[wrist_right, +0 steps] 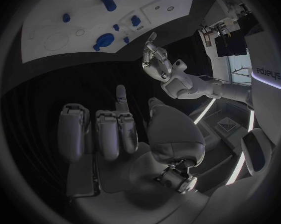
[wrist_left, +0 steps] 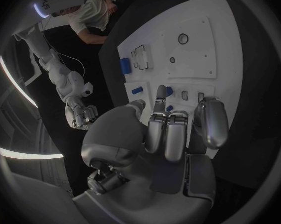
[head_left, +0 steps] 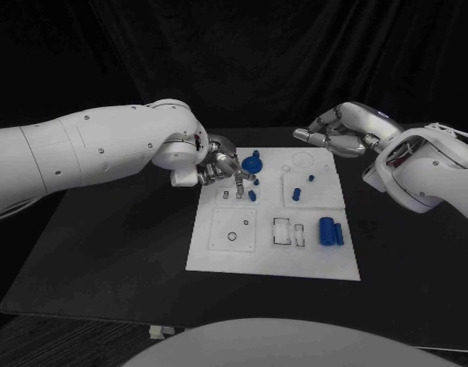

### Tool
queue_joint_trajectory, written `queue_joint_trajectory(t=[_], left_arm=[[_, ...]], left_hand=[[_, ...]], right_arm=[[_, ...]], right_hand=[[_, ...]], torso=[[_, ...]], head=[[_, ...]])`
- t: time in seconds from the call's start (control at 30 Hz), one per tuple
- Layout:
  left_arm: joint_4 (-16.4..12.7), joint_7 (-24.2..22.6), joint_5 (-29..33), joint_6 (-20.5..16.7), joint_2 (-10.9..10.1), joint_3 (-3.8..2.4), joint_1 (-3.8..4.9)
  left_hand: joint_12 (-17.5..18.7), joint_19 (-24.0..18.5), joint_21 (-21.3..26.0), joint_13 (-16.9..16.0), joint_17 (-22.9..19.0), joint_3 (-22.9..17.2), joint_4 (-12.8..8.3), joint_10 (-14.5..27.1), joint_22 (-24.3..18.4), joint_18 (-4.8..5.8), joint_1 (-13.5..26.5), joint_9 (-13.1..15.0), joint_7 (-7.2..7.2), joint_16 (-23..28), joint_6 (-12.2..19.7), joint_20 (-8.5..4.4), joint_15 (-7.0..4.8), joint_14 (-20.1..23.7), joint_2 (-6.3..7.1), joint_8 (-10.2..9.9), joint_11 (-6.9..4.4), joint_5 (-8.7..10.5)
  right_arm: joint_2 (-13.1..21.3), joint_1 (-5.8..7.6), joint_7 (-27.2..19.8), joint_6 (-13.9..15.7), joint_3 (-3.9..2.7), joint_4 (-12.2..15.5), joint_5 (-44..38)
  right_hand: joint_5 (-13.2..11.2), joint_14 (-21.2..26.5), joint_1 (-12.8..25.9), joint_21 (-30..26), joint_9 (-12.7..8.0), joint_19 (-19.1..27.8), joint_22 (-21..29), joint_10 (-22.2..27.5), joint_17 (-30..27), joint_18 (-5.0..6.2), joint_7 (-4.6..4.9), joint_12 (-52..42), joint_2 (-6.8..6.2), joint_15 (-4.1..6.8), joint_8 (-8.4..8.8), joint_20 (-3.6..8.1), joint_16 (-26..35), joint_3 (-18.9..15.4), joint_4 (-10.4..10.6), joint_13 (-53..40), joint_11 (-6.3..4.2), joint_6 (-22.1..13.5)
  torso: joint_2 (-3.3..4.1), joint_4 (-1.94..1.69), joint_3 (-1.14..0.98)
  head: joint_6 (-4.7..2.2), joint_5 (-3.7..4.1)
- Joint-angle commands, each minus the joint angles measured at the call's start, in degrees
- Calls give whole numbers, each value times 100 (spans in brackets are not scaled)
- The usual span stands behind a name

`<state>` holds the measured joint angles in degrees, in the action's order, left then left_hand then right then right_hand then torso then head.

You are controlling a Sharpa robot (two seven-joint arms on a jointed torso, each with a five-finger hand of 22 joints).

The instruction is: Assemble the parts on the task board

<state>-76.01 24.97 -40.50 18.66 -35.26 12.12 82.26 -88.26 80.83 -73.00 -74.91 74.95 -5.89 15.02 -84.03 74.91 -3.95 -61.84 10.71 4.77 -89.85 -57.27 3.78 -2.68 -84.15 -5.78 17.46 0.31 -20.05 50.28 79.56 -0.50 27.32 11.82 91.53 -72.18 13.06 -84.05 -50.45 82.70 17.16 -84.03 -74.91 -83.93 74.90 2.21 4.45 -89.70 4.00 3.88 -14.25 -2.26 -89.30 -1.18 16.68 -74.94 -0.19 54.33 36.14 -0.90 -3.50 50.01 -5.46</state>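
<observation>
Left hand (head_left: 218,170) first: its fingers (wrist_left: 167,129) point down over the far-left corner region of the task board (head_left: 234,256), tips just above a small blue peg (head_left: 251,196), and nothing sits between them as far as the wrist view shows. Whether a fingertip touches the board is hard to make out; the hand covers that patch from the head camera. Just beside it lies a round blue knob (head_left: 253,163). Right hand (head_left: 333,134) hovers off the board's far-right corner, fingers curled in loosely, empty. Farther out on the board: a slim blue pin (head_left: 298,194), and a thick blue cylinder (head_left: 326,231) lying by the right edge. Both white arms reach in low.
</observation>
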Motion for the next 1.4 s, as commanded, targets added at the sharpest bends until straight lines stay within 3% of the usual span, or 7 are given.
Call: queue_joint_trajectory(t=[0.03,0.2,0.23,0.47,0.57,0.83,1.4], left_arm=[[9,-245,317,164,-2,-7,19],[-5,-1646,-637,-87,-68,-6,21],[-14,-2057,-1097,-188,-89,-6,21],[-104,-3872,-3973,-1287,-191,-5,21],[-127,-4271,-5210,-1901,-191,-5,18],[-84,-4435,-7737,-2846,-64,-2,-50],[60,-4813,-8666,-3601,94,-2,-185]], left_hand=[[2,29,10,-1279,1505,-155,-251,-391,1001,13,-469,-57,28,-15,30,27,37,-585,72,-189,50,223],[-40,91,-121,-1338,1505,-542,-1011,-438,1045,43,-1482,-37,77,-15,144,62,76,-585,310,-243,86,317],[-90,163,-270,-1401,1505,-542,-1080,-497,1089,77,-1553,3,82,-15,135,68,81,-585,422,-185,94,639],[-174,463,-871,-1509,1505,-590,-1244,-597,1263,206,-1932,32,28,-15,367,14,10,-585,775,-224,-2,1060],[-174,612,-1155,-1509,1505,-679,-1210,-597,1345,266,-2034,2,-168,-15,639,-60,-80,-585,970,-347,-137,1328],[-174,706,-1339,-1509,1505,-799,-1048,-597,1398,310,-1994,7,-354,-15,716,-146,-163,-585,1279,-417,-221,1227],[-174,843,-1577,-1509,1505,-759,-814,-597,1470,366,-1783,43,-442,-15,644,-162,-170,-585,1461,-458,-246,1449]], right_arm=[[10,-32,-26,-108,-5,0,76],[23,-82,-10,-169,-5,-13,77],[32,-97,-6,-187,-5,-15,77],[82,-193,33,-294,-5,-32,77],[94,-232,44,-331,-5,-39,77],[120,-294,68,-418,-5,-46,77],[143,-315,86,-419,-5,-37,77]], right_hand=[[17,-566,-57,27,6,-256,-1277,-607,1388,-46,33,-30,13,-37,-7,-45,-15,-22,-1,-1506,31,-19],[16,-568,-62,29,7,-256,-1278,-607,1396,-46,33,-30,15,-38,-8,-46,-19,-26,-1,-1506,33,-17],[13,-568,-70,28,11,-256,-1277,-607,1398,-46,33,-30,17,-41,-13,-49,-20,-36,0,-1506,37,-11],[6,-569,-76,33,14,-258,-1279,-607,1400,-47,34,-30,19,-43,-16,-51,-21,-45,1,-1506,39,-7],[-3,-571,-83,40,17,-262,-1281,-607,1409,-49,35,-30,22,-46,-20,-53,-24,-57,2,-1506,41,-2],[-8,-569,-97,38,22,-260,-1280,-607,1402,-48,35,-30,28,-49,-26,-57,-21,-69,1,-1506,45,6],[1,-574,-116,53,32,-268,-1285,-607,1422,-51,35,-30,47,-54,-41,-62,-30,-93,2,-1506,49,25]], torso=[[6,-2,8],[14,0,11],[12,-2,17],[5,-12,20],[3,-11,18],[3,-8,21],[6,-5,18]], head=[[-1,-1],[-1,-17],[-1,-18],[-1,-12],[-1,-3],[-1,24],[-1,71]])
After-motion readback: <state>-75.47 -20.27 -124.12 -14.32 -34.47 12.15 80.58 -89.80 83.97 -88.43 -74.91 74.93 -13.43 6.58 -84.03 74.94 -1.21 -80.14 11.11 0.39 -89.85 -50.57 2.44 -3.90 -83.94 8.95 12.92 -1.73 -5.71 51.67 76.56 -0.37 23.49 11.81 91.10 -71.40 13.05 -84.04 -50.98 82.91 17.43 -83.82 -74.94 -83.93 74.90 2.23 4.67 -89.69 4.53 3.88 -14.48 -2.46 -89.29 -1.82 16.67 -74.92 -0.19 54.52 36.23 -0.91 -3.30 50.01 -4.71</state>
